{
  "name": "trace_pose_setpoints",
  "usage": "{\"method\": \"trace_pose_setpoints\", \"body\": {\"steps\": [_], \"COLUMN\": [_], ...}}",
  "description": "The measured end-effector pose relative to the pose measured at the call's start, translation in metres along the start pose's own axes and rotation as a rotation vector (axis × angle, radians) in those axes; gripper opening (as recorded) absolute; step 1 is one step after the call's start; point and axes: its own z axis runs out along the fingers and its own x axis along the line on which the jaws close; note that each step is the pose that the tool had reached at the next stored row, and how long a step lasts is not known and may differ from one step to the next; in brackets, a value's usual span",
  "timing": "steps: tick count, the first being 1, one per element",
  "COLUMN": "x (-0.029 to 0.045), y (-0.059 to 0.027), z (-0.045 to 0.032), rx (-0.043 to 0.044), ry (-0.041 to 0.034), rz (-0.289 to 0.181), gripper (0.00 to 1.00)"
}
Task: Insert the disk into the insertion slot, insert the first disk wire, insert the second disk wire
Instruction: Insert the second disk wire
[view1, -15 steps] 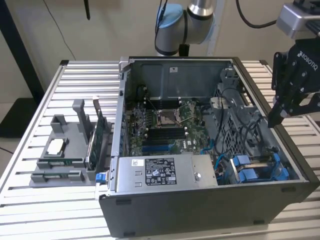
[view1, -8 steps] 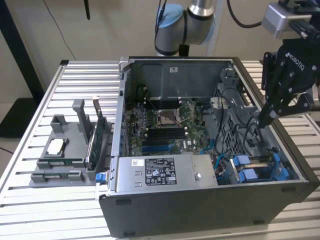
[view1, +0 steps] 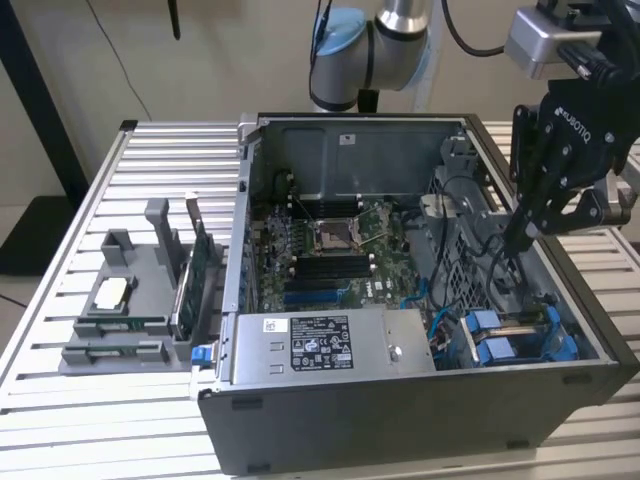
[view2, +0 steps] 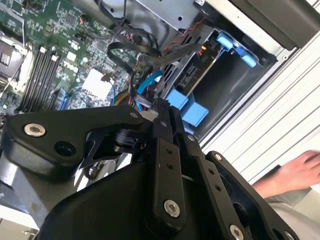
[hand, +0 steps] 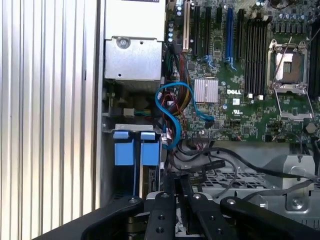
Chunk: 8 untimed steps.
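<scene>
Inside the open computer case (view1: 300, 420), the disk (view1: 520, 335) is already sitting in its slot in its blue carrier, while the gripper (view1: 512, 240), fingers pinched together on a dark cable end, is hovering just above it. The case is resting on a slatted metal table (view1: 60, 420) beside a beige wall.

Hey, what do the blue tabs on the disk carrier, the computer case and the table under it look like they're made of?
The blue handle tabs look like moulded plastic: even bright colour, soft sheen, rounded edges. The computer case seems to be painted or coated sheet metal, dark grey and matt, with thin folded walls. The table looks like bare aluminium, a pale brushed silver in long ribbed slats, though that is a guess from its look.
</scene>
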Motion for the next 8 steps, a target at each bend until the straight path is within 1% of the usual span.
{"method": "trace_pose_setpoints", "body": {"steps": [8], "x": [0.0004], "y": [0.0], "z": [0.0003], "rx": [0.0], "ry": [0.0001], "rz": [0.0], "gripper": [0.16]}}
